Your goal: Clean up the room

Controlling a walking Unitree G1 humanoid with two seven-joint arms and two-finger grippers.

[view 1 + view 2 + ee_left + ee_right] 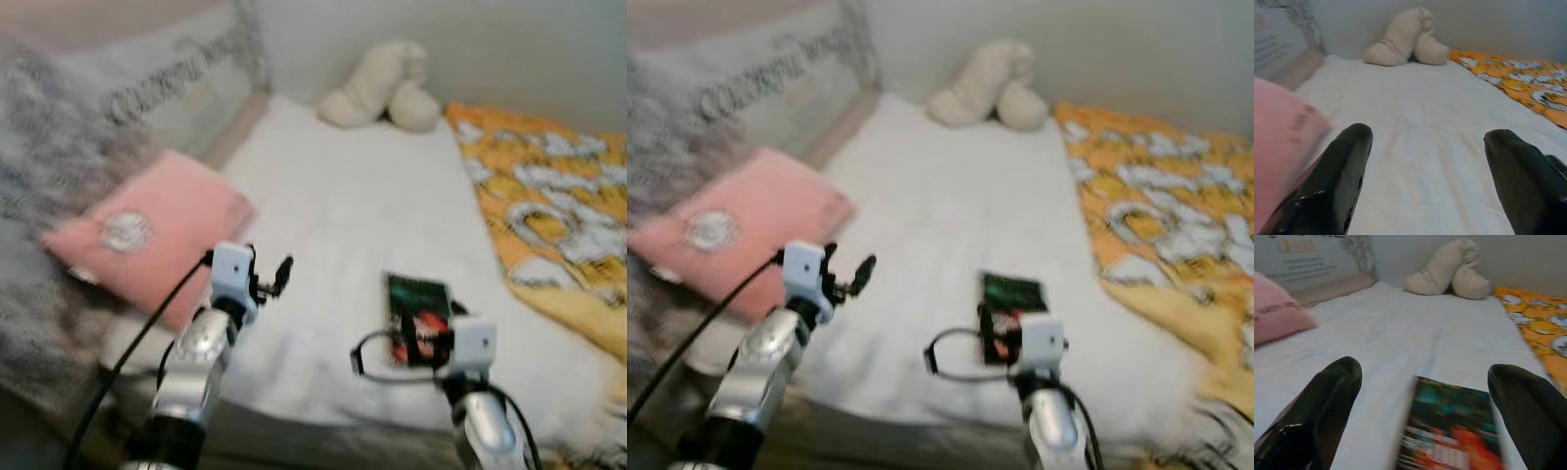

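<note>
A dark green and red book [416, 311] [1454, 435] lies flat on the white bed [343, 215], near its front edge. My right gripper [1425, 396] is open just short of the book, its fingers wide on either side of it. My left gripper [1425, 156] is open too, held low over bare sheet beside a pink pillow [147, 235] [1278, 142]. A cream plush toy [382, 88] [1403, 39] [1449, 269] rests at the far end of the bed against the wall.
An orange patterned blanket [549, 206] covers the bed's right side. A grey fuzzy blanket [39, 196] and a printed grey pillow [167, 78] lie at the left. The pale wall [441, 39] closes the far side.
</note>
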